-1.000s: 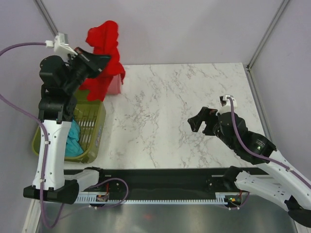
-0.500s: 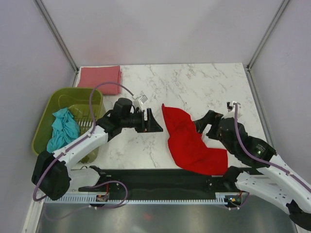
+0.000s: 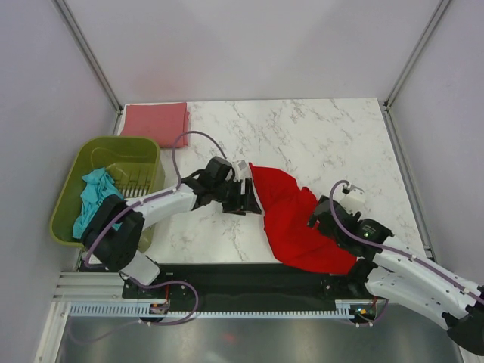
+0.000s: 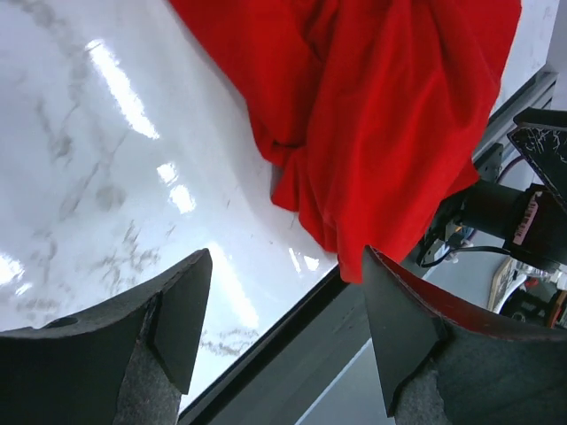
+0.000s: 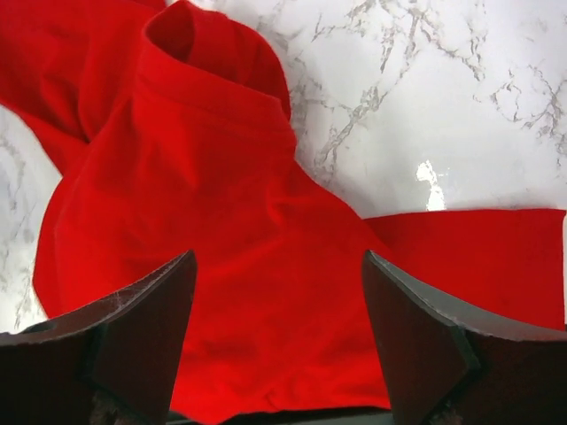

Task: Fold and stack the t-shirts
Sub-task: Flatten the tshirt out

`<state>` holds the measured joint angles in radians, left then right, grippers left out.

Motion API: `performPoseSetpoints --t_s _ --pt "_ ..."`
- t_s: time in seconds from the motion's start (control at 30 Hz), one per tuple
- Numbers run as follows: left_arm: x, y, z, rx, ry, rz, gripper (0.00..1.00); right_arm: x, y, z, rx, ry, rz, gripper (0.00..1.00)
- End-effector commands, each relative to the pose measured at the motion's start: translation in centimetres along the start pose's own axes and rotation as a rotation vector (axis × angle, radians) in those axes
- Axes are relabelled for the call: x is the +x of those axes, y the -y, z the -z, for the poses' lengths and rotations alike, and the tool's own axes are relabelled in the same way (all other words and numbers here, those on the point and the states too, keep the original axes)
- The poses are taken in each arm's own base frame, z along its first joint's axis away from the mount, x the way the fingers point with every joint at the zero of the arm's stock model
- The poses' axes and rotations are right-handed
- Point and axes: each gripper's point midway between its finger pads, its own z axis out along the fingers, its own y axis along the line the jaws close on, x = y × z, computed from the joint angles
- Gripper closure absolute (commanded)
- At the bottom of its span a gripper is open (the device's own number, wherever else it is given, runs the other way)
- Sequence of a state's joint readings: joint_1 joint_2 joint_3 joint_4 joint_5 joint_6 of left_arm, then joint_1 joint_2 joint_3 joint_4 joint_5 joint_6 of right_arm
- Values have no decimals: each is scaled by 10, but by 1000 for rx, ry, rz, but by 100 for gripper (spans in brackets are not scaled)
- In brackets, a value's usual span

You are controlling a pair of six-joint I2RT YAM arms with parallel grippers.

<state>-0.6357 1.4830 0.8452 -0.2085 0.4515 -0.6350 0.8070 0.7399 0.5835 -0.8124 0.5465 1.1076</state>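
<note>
At the near middle of the surface (image 3: 325,136), you find the red t-shirt (image 3: 296,221) crumpled and unheld, the left gripper (image 4: 283,261) just left of it and the right gripper (image 5: 276,261) over its right side, both with fingers wide, probably to take an edge each for spreading.

Overall light: bright and even, seemingly from overhead.
Glare: white streaks on the glossy tabletop (image 4: 124,97) in the left wrist view; one small hot spot in the right wrist view.
Shadows: soft and faint at the red t-shirt (image 3: 291,219) edges.
Focus: top view sharp; left tool (image 4: 283,266) near the lens, slightly soft.
Distortion: perhaps mild bending at wrist-view edges.
</note>
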Motion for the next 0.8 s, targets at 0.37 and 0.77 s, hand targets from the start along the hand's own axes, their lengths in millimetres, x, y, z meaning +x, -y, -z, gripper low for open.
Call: performPoseSetpoints --t_s 0.37,0.77 --pt "-32 18 -71 15 31 35 28 35 16 -54 75 -40 -142 28" --pt "-105 -40 -94 -199 206 107 33 -45 7 -69 55 274 -93 87"
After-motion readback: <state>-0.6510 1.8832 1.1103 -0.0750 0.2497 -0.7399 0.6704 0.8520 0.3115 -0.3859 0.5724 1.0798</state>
